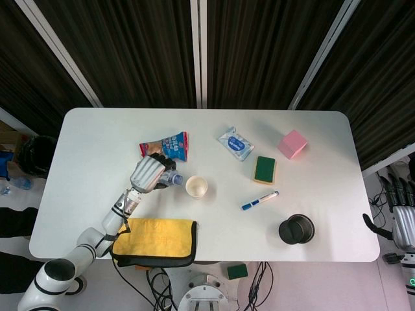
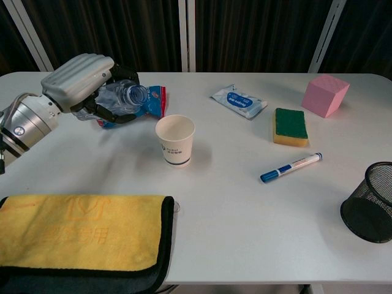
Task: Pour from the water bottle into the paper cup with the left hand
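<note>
My left hand (image 2: 82, 79) (image 1: 148, 173) grips a clear plastic water bottle (image 2: 121, 98) (image 1: 170, 179), lifted off the table and tipped nearly on its side. The bottle's open neck points right toward a white paper cup (image 2: 175, 139) (image 1: 196, 187), and stops a little short of the rim, above and to its left. The cup stands upright near the table's middle. My right hand (image 1: 403, 210) hangs past the table's right edge in the head view, fingers extended and holding nothing.
A blue snack bag (image 2: 138, 104) lies just behind the bottle. A folded yellow cloth (image 2: 82, 236) covers the front left. A wipes pack (image 2: 239, 101), green sponge (image 2: 290, 125), pink cube (image 2: 324, 95), blue marker (image 2: 291, 167) and black mesh cup (image 2: 369, 210) lie to the right.
</note>
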`<state>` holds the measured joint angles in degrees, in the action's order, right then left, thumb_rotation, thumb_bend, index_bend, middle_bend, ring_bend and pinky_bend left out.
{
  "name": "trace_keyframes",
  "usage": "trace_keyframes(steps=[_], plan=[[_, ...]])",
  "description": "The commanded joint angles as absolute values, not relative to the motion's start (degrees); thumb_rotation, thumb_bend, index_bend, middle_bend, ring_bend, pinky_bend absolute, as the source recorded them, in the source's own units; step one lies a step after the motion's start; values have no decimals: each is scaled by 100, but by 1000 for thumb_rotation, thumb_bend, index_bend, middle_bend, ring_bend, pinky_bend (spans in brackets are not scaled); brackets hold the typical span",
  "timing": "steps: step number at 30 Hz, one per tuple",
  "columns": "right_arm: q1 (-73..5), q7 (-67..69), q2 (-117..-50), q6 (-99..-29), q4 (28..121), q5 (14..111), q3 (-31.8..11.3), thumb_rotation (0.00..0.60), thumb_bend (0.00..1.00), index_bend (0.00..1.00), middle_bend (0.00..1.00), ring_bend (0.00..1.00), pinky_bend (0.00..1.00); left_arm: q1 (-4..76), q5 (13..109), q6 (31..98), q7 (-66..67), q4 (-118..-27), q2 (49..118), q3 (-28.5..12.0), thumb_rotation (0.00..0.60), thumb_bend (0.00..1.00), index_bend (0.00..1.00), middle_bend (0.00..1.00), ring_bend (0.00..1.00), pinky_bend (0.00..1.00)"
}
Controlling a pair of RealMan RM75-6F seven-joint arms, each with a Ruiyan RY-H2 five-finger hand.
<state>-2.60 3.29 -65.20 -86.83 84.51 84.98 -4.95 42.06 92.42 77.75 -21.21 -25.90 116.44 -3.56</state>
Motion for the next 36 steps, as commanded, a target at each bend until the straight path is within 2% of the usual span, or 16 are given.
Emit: trace_keyframes(steps=[1, 17, 36], plan=[[-257, 345, -6524, -8688, 8438, 8501, -493, 512, 240, 0, 0, 0, 0, 4321, 9233, 7690, -1814, -2574, 11665, -368, 600, 332, 793, 800, 671, 585], [-250, 454, -6534, -8661, 8376, 8485, -481, 514, 241, 0, 0, 0, 0, 4476, 9336, 7623, -907, -2479, 11729, -206, 600, 332, 793, 801, 669, 585], [-246, 492, -6576, -8647, 8283, 8443, -495, 513, 242, 0, 0, 0, 0, 4554, 9417, 7670, -415, -2254, 11813, -72, 600, 331, 793, 800, 669, 584]])
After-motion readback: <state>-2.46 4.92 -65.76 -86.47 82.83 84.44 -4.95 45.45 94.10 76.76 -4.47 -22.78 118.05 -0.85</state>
